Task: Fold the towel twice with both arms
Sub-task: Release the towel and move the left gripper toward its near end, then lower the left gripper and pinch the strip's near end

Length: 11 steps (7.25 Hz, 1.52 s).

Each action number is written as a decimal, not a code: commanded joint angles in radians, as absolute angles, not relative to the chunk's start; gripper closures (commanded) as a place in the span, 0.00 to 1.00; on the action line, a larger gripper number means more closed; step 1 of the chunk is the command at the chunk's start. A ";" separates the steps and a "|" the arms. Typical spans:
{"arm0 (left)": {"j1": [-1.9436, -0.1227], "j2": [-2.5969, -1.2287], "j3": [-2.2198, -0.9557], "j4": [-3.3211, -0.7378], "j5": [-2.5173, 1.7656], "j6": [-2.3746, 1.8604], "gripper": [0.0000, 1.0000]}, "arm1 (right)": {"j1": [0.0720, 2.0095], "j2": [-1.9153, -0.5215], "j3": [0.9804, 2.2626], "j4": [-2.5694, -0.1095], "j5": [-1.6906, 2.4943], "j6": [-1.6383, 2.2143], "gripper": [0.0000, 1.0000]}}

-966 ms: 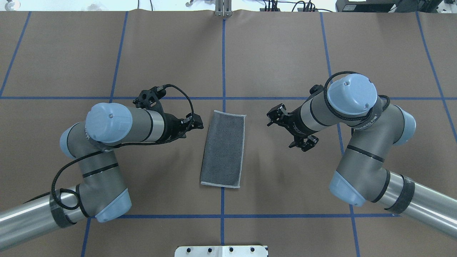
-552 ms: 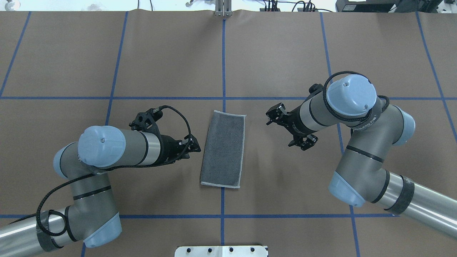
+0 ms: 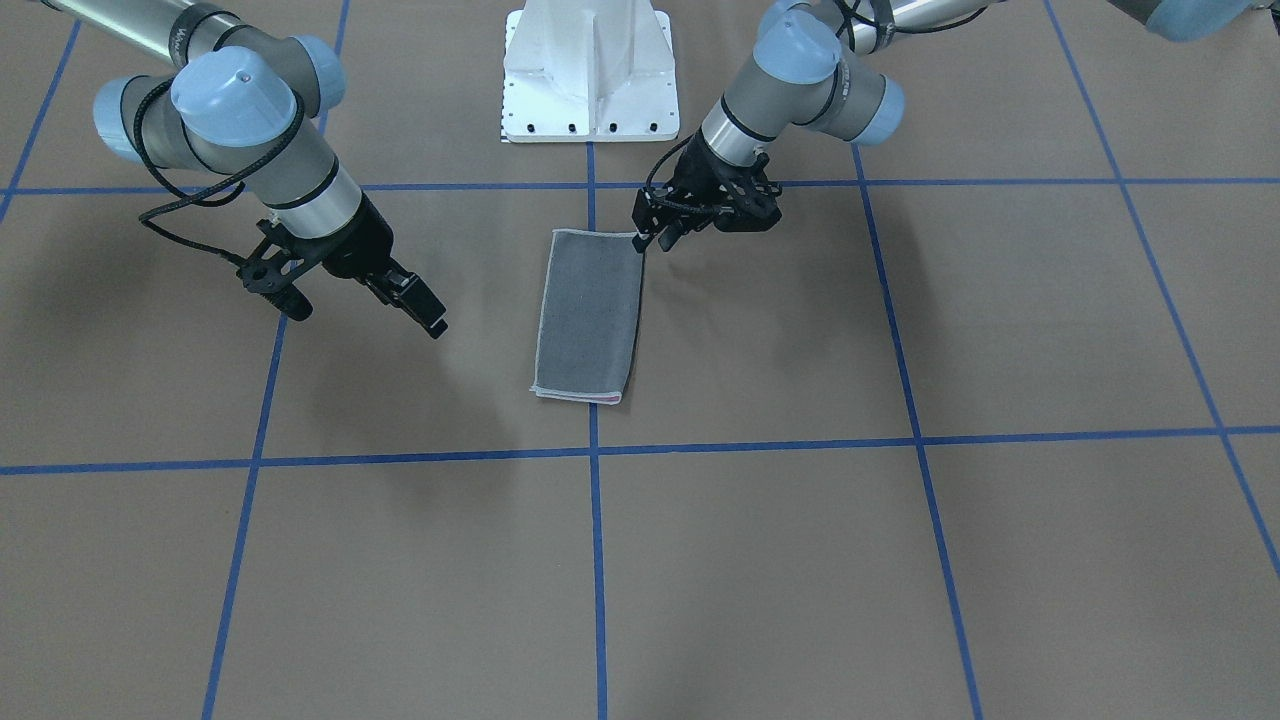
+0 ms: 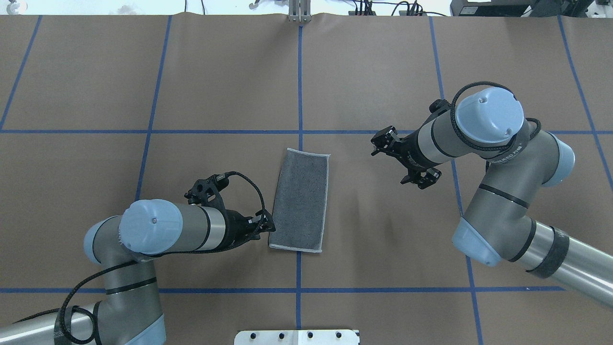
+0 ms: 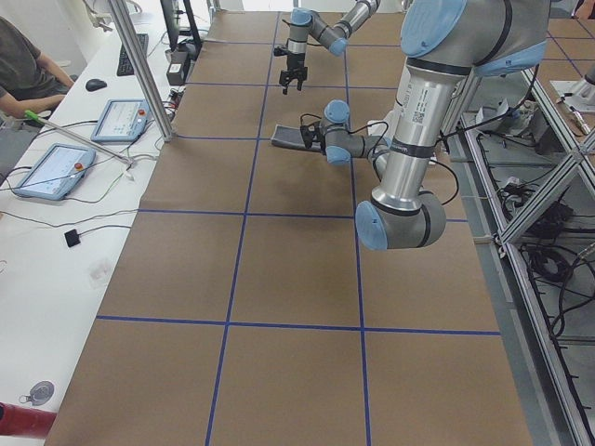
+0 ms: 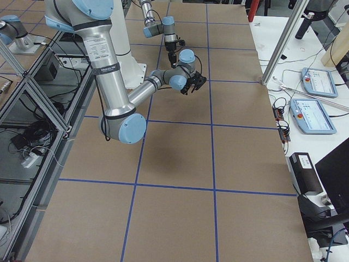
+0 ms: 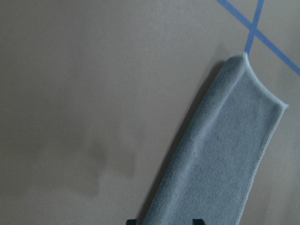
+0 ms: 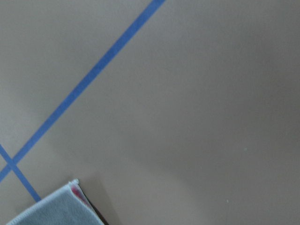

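The towel [image 4: 299, 201] lies flat at the table's middle, folded into a narrow strip with its grey face up and a pale hem around it. A sliver of pink shows at its far end [image 3: 590, 398]. My left gripper [image 4: 268, 224] is open, low at the towel's near-left corner [image 3: 645, 236]. In the left wrist view two fingertips [image 7: 132, 221] stand either side of the towel [image 7: 220, 154] edge. My right gripper [image 4: 378, 143] is open and empty, above the table to the right of the towel's far end [image 3: 420, 310]. The right wrist view shows only a towel corner [image 8: 51, 211].
The white bolted pedestal [image 3: 590, 70] stands at the table's near edge between the arms. Blue tape lines [image 4: 299, 290] grid the brown table cover. Tablets [image 5: 56, 167] and a seated person [image 5: 28, 65] are beyond the table's far edge.
My left gripper has moved toward the robot along the towel's left edge, down to its near-left corner. My right gripper has drawn back a little, right and farther away. The towel has not moved.
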<state>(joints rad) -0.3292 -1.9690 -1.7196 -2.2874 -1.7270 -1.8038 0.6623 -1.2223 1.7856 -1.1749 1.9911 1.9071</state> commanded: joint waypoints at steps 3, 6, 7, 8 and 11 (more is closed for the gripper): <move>-0.298 -1.977 -1.704 -2.287 -1.718 -1.804 0.54 | 0.666 -1.233 1.787 -1.177 1.991 1.902 0.00; -0.296 -1.982 -1.687 -2.287 -1.717 -1.802 0.54 | 0.666 -1.235 1.789 -1.177 1.991 1.902 0.00; -0.296 -1.983 -1.686 -2.289 -1.717 -1.801 0.54 | 0.667 -1.235 1.789 -1.177 1.991 1.902 0.00; -0.296 -1.985 -1.687 -2.289 -1.717 -1.801 0.55 | 0.666 -1.235 1.790 -1.177 1.991 1.902 0.00; -0.296 -1.987 -1.680 -2.289 -1.717 -1.802 0.70 | 0.667 -1.233 1.792 -1.177 1.991 1.902 0.00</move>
<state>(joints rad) -0.2961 -1.9861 -1.6843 -2.2883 -1.7165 -1.8013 0.6660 -1.2340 1.7910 -1.1766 1.9911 1.9021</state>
